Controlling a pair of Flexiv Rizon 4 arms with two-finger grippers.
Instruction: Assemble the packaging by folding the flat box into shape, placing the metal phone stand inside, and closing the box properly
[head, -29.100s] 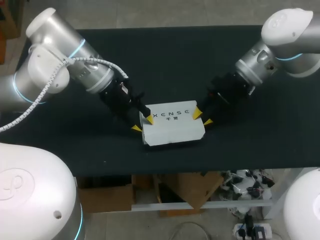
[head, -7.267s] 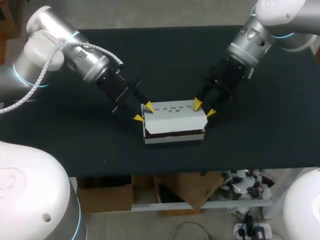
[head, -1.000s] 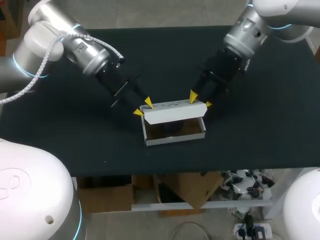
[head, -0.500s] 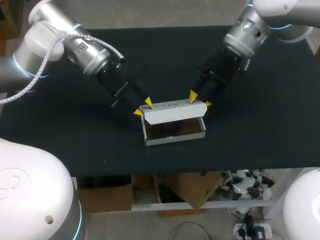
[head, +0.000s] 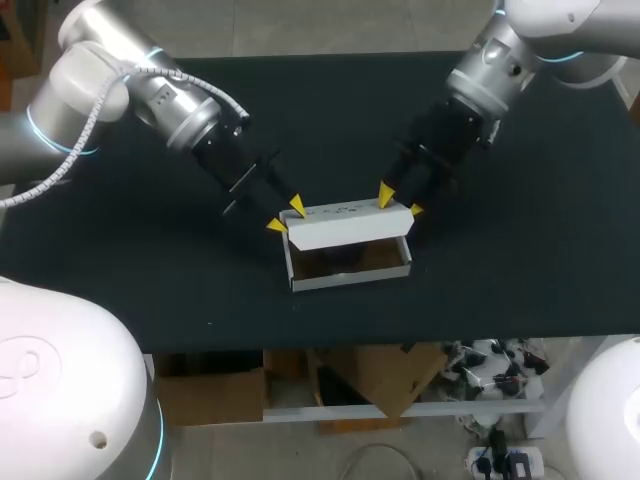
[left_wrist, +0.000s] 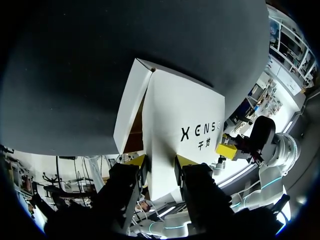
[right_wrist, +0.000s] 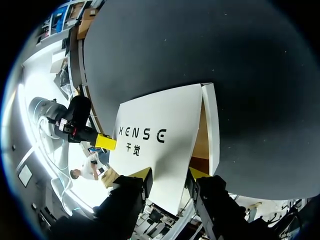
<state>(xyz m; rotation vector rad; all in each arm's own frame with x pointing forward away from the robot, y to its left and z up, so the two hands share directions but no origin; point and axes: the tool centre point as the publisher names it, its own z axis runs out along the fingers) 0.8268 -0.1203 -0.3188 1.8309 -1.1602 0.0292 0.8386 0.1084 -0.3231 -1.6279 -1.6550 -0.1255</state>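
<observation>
1 box (head: 350, 229); L pincer (head: 285, 216), R pincer (head: 400, 201)

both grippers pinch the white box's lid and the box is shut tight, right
No, the box is open: in the head view the lid is raised and the brown inside shows. The left gripper and right gripper do pinch the lid.

The bench (head: 200, 290) is wearing a dark, matte cover, plain black from edge to edge. A white cardboard box (head: 350, 278) is sitting on it, resting flat on its base toward the front edge and roughly midway across. Its lid (head: 345, 228) is standing raised along the far side, hinged back from the tray, so the brown inside is showing. In both wrist views the same dark surface is stretching away beyond the box.
</observation>
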